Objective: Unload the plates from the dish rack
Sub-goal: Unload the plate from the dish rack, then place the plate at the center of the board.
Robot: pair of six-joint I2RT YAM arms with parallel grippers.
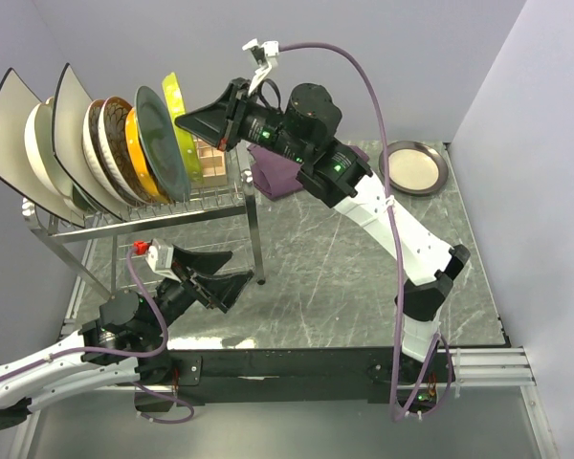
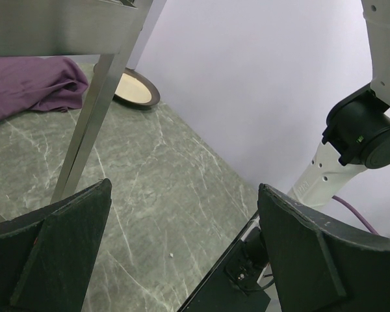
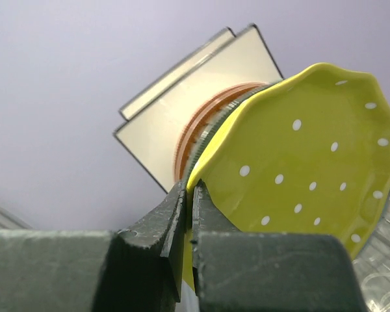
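Observation:
The silver wire dish rack (image 1: 153, 215) stands at the back left and holds several plates on edge: white square ones (image 1: 10, 124), a brown-patterned one (image 1: 103, 134), an orange one (image 1: 134, 143), a teal-green one (image 1: 161, 143) and a lime-yellow dotted scalloped plate (image 1: 176, 110). My right gripper (image 1: 187, 120) is shut on the lime-yellow plate's rim (image 3: 299, 162) at the rack's right end. My left gripper (image 1: 215, 277) is open and empty, well above the table beside the rack's front right leg (image 2: 91, 123). A round cream plate with a dark rim (image 1: 413, 167) lies flat at the back right.
A purple cloth (image 1: 277, 172) lies to the right of the rack, also seen in the left wrist view (image 2: 26, 88). A small wooden compartment box (image 1: 209, 158) sits on the rack's right end. The table is green marble (image 1: 335, 277) with a wall close on the right.

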